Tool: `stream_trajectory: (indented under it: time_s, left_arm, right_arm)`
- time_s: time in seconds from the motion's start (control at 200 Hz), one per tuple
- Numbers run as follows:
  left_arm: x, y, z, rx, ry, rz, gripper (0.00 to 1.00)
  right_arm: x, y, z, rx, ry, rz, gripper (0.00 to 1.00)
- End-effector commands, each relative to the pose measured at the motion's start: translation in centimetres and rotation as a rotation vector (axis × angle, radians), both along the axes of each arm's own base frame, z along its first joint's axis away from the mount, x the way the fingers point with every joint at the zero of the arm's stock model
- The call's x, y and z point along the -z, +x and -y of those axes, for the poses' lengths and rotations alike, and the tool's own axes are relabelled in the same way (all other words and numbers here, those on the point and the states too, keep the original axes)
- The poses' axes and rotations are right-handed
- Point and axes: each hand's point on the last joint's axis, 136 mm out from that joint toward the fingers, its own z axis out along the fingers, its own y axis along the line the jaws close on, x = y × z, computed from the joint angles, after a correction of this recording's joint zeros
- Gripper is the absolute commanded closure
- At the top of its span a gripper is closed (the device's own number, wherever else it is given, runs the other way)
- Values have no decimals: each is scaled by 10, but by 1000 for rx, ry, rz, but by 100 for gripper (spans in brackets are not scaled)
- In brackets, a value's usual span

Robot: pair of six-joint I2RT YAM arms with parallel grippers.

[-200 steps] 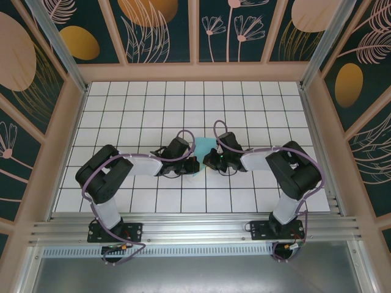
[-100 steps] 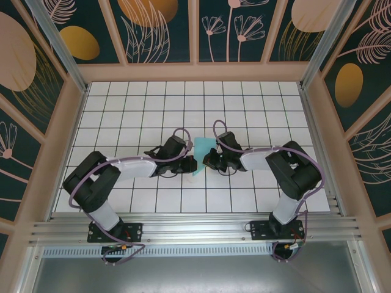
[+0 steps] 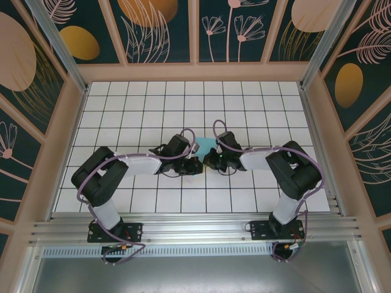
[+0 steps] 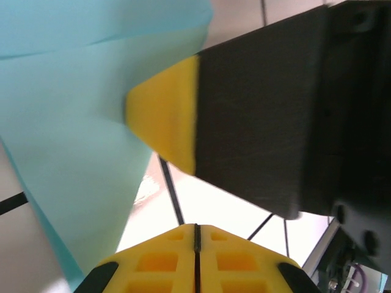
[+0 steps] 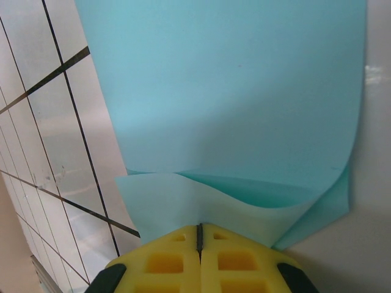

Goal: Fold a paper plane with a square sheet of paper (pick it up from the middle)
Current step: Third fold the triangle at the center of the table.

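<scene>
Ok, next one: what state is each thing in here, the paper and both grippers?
square sheet of paper: lying on the table, near edge curled up and back over itself, no plane shape yet.
right gripper: shut, pinching the sheet's lifted edge.
left gripper: slightly open, close beside the sheet; whether it grips the sheet cannot be told.
</scene>
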Motion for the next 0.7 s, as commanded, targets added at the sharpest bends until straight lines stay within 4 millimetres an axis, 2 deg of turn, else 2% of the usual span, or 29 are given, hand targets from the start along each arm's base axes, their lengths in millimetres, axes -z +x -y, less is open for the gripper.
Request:
stream_trajectory:
  time_s: [0.0,0.12,0.32,0.535,0.696]
  left_arm:
    - [4,3,0,13,30,5,89]
    - [6,9,2,-1,39,16,89]
    - [18,16,-7,-31,112,33,89]
    - [33,7,-16,-20,146,11,90]
    - [48,5,-34,-25,244,31,90]
  right_arm:
    - [36,-11,22,42,-135,-76,93]
    - [37,-11,22,40,-136,-77,93]
    - [37,-12,21,35,-140,-77,93]
    - [38,-13,23,37,-145,-80,93]
    - [38,-14,25,39,-150,-80,93]
